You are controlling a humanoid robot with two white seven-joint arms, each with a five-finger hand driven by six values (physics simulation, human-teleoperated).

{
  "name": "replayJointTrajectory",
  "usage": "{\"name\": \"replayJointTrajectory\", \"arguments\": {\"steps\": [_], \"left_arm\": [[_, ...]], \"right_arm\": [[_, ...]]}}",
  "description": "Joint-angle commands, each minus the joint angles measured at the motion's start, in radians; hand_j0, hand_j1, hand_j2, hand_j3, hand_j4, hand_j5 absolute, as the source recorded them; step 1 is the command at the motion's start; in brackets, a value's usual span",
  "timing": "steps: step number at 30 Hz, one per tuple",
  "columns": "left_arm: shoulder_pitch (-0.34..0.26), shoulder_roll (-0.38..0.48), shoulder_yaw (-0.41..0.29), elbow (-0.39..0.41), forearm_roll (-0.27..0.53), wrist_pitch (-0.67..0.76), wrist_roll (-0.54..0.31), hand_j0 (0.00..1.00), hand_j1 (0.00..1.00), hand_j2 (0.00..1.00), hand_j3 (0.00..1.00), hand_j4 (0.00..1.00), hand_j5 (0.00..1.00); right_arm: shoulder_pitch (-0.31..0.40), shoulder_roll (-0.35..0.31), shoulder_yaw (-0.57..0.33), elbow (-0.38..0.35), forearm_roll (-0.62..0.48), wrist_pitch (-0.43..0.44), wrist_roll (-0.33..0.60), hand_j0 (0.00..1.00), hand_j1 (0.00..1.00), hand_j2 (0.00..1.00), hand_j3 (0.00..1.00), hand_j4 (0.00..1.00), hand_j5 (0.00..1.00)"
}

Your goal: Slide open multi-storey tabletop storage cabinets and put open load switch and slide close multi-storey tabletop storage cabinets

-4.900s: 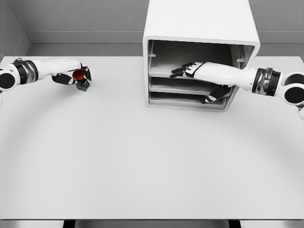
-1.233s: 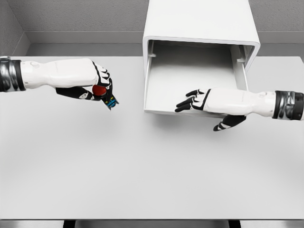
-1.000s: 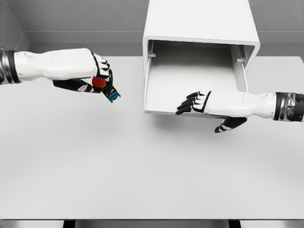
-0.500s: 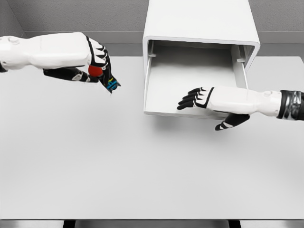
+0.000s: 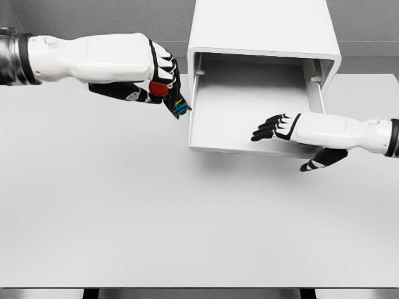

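**Switch carried to the drawer's left edge**

Since half a second ago, the left hand (image 5: 159, 78) has travelled rightward with its load and now hangs just beside the left front corner of the pulled-out drawer (image 5: 249, 118), while the right hand (image 5: 283, 128) has slid a little to the right along the drawer's front.

The left hand is closed around the load switch (image 5: 168, 96): the red knob shows between the black fingers and the dark body, with its blue and yellow marks, pokes out below and to the right, tilted toward the drawer. The switch is held above the worktop (image 5: 124, 212), not yet over the drawer floor.

The right hand lies over the drawer's front right part, fingers loosely spread and pointing left, thumb hanging below the front lip; it holds nothing that I can make out, and whether it touches the drawer is unclear.

The cabinet (image 5: 262, 31) stands at the back of the worktop with the drawer drawn out toward the camera. The drawer's open floor lies directly to the right of the switch, so the left hand is much the nearer for the placing. A short carry rightward over the side wall, then a release well left of the right hand, looks like what is needed.
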Motion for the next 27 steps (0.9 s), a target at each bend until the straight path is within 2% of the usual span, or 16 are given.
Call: {"name": "replayJointTrajectory", "arguments": {"steps": [1, 18, 24, 25, 27], "left_arm": [[0.000, -0.037, 0.000, 0.021, -0.007, 0.003, -0.001, 0.42, 0.42, 0.42, 0.42, 0.42, 0.42], [-0.020, -0.212, -0.018, 0.193, -0.117, 0.003, -0.001, 0.42, 0.42, 0.42, 0.42, 0.42, 0.42], [-0.021, -0.252, -0.020, 0.220, -0.129, 0.003, -0.002, 0.42, 0.42, 0.42, 0.42, 0.42, 0.42], [-0.046, -0.264, -0.055, 0.231, -0.135, 0.003, -0.002, 0.42, 0.42, 0.42, 0.42, 0.42, 0.42], [-0.051, -0.290, -0.069, 0.254, -0.137, 0.003, -0.002, 0.42, 0.42, 0.42, 0.42, 0.42, 0.42]], "right_arm": [[0.000, -0.011, -0.003, 0.002, 0.000, 0.002, -0.001, 1.00, 1.00, 1.00, 1.00, 1.00, 1.00], [0.006, -0.018, -0.003, 0.002, 0.000, 0.002, -0.001, 1.00, 1.00, 1.00, 1.00, 1.00, 1.00], [0.008, -0.019, -0.004, 0.005, 0.000, 0.002, -0.001, 1.00, 1.00, 1.00, 1.00, 1.00, 1.00], [0.008, -0.019, -0.004, 0.002, 0.000, 0.002, -0.001, 1.00, 1.00, 1.00, 1.00, 1.00, 1.00], [0.006, -0.019, -0.004, 0.002, 0.000, 0.002, -0.001, 1.00, 1.00, 1.00, 1.00, 1.00, 1.00]]}}
